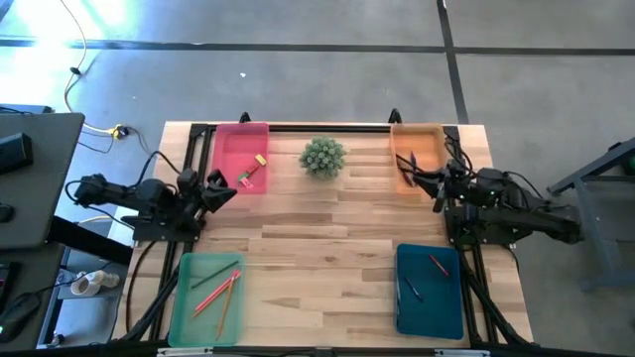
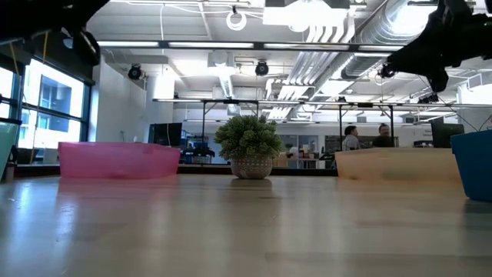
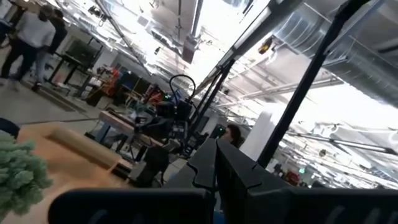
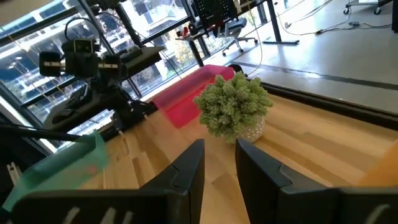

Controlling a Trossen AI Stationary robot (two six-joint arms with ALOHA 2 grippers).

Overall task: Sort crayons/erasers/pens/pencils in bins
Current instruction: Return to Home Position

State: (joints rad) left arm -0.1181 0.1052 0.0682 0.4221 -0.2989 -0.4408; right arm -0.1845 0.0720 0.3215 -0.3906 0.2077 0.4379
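Note:
Four bins stand at the table's corners. The pink bin (image 1: pixel 243 157) at the far left holds small erasers (image 1: pixel 253 171). In the orange bin (image 1: pixel 417 154) at the far right lies a thin stick. The light green bin (image 1: pixel 206 297) at the near left holds long pencils (image 1: pixel 220 290). The teal-blue bin (image 1: pixel 429 290) at the near right holds a red stick (image 1: pixel 439 264) and a dark one (image 1: pixel 413 289). My left gripper (image 1: pixel 222 188) is shut and empty, held above the table's left edge beside the pink bin. My right gripper (image 4: pixel 219 160) is open and empty by the orange bin.
A small potted plant (image 1: pixel 323 157) stands at the far middle between the pink and orange bins. The wooden tabletop (image 1: pixel 317 248) between the four bins is bare. People stand in the room beyond the table.

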